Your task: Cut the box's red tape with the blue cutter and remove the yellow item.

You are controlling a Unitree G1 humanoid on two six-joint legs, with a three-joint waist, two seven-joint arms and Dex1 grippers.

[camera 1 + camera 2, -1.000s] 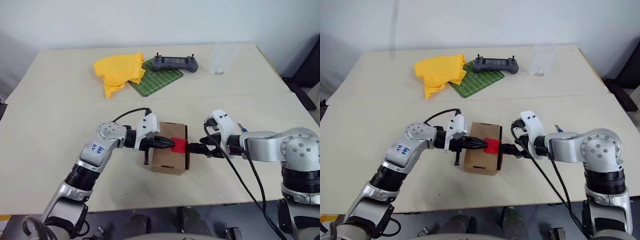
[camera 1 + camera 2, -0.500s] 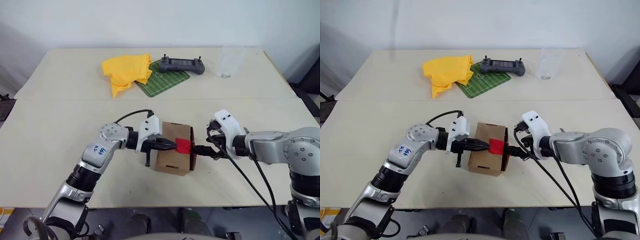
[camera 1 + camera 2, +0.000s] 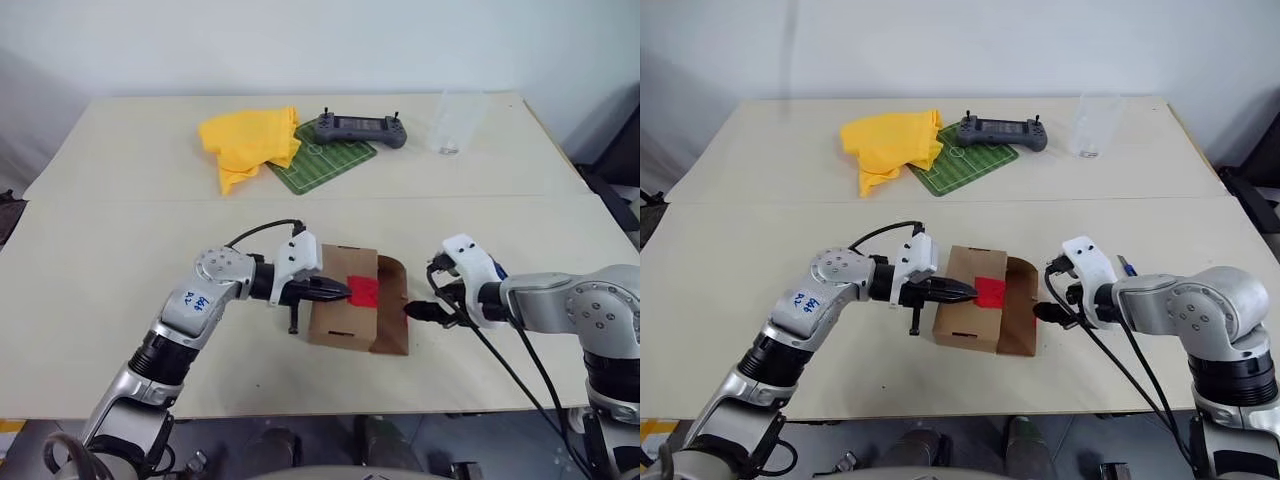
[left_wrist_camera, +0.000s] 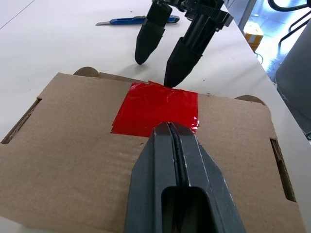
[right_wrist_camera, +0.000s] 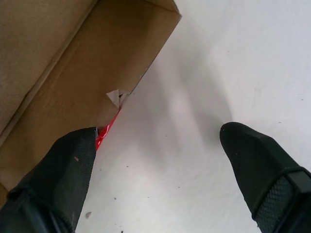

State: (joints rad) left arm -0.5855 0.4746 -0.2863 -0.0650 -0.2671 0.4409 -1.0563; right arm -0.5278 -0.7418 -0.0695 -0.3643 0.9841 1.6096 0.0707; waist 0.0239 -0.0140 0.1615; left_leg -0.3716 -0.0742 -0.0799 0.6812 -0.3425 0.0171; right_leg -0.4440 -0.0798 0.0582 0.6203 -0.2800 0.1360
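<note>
Box [image 3: 345, 305] flap lies open: closed left gripper [image 3: 345, 292] pins the red tape [image 3: 364, 291]; you reach inside with the open right gripper [image 3: 412, 312] next.

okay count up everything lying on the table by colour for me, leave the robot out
Yellow: 1, the cloth
Green: 1, the mat
Grey: 1, the game controller
Clear: 1, the cup
Brown: 1, the box, with the red tape on it
Blue: 1, the blue cutter
Total: 6
</note>
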